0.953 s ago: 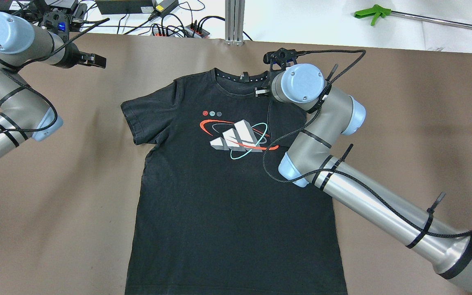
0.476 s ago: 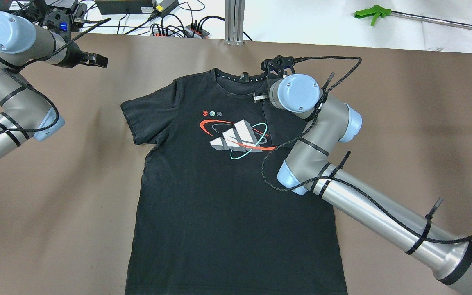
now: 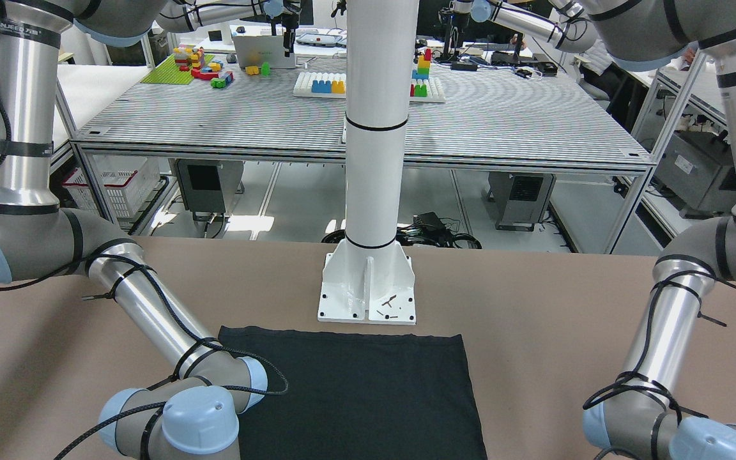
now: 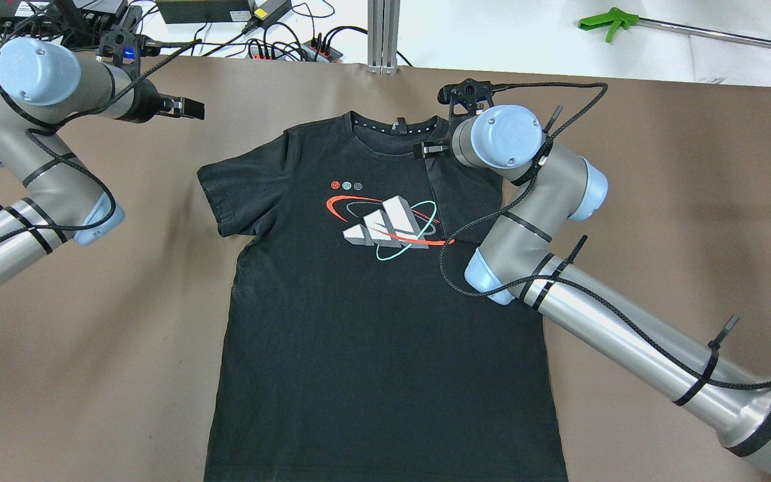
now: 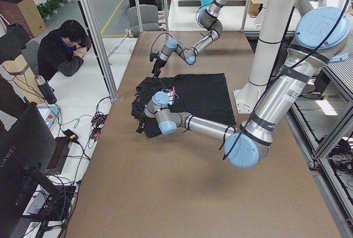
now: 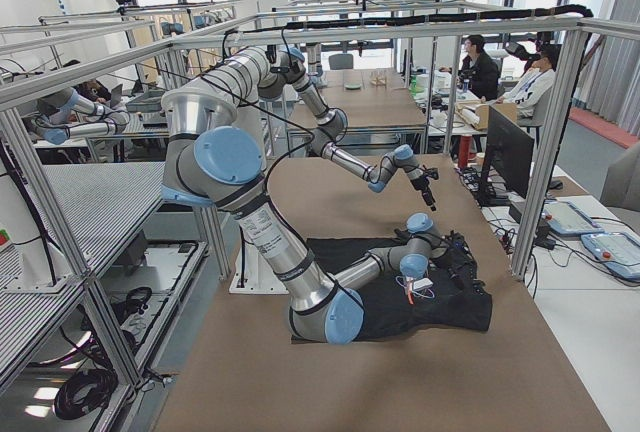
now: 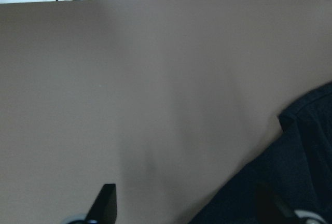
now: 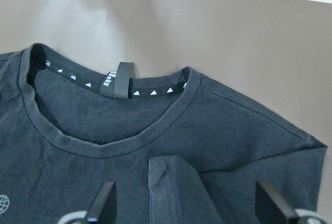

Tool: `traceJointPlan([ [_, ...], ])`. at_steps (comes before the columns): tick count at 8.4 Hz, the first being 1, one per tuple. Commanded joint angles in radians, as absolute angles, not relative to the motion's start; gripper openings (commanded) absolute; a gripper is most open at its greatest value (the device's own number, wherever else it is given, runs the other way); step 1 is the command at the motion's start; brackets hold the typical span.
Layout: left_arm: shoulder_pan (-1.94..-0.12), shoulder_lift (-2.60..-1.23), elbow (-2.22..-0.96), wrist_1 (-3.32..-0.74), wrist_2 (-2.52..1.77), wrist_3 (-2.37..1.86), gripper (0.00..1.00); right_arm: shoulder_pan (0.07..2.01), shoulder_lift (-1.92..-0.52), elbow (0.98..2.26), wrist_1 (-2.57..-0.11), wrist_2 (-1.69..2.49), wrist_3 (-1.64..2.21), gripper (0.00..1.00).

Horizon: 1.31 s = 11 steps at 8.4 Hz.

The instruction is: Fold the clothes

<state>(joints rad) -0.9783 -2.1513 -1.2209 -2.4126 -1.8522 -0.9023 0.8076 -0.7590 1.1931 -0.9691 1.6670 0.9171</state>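
Left gripper (image 4: pixel 185 108): empty, fingers (image 7: pixel 106 203) spread wide, over bare table (image 4: pixel 91 335) at ten o'clock off the shirt.

Shirt (image 4: pixel 359 335): black, printed chest, flat at table centre, collar (image 4: pixel 392 127) at twelve, hem (image 3: pixel 342 332) at six. Right sleeve (image 8: pixel 176 187) already turned in over chest. Likely light, limp, not slippery. Best pinched at a seam or cuff, probably left sleeve (image 4: pixel 238 194) at nine.

Right gripper (image 4: pixel 425 148): fingers wide, holding nothing, well above shirt at one o'clock, beside collar.

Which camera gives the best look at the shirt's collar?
Right wrist view: the collar fills the frame, stitching clear. Overhead shows it small; side views are too distant; front and left wrist views miss it.
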Motion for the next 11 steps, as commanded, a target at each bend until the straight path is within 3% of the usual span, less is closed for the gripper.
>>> traceJointPlan([
  [1, -0.902, -2.099, -1.218, -2.479, -1.769, -0.901, 0.94, 0.831, -0.77, 1.204, -0.969, 1.703, 0.917, 0.94],
  [6, -0.848, -2.103, -1.177, -2.485, -1.744, -0.874, 0.93, 0.833, -0.796, 1.216, -0.966, 1.701, 0.917, 0.94],
  [7, -0.847, -2.111, -1.158, -2.485, -1.74, -0.871, 0.89, 0.833, -0.798, 1.216, -0.968, 1.7, 0.916, 0.94],
  [8, -0.847, -2.111, -1.154, -2.497, -1.727, -0.871, 0.75, 0.831, -0.802, 1.216, -0.966, 1.7, 0.916, 0.94],
  [9, -0.847, -2.111, -1.155, -2.497, -1.729, -0.87, 0.54, 0.831, -0.802, 1.216, -0.966, 1.7, 0.916, 0.94],
  [11, -0.847, -2.114, -1.155, -2.497, -1.732, -0.845, 0.01, 0.831, -0.802, 1.218, -0.965, 1.698, 0.916, 0.94],
])
